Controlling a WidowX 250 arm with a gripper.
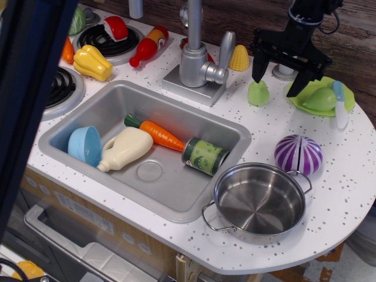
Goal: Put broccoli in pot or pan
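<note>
The broccoli (258, 93) is a small light-green lump standing on the speckled counter right of the tap. My black gripper (276, 75) hangs open just above and to the right of it, one finger beside the broccoli, the other over the lime plate (305, 97). The jaws hold nothing. The steel pot (258, 201) with two loop handles sits empty at the front right, beside the sink (88, 111).
A pale-green pear (322, 98) lies on the lime plate. A purple striped ball (298, 154) sits between plate and pot. Yellow corn (238, 58) stands behind the tap (195, 59). The sink holds a carrot, a can, a bottle and a blue bowl. A dark blurred bar (29, 88) covers the left.
</note>
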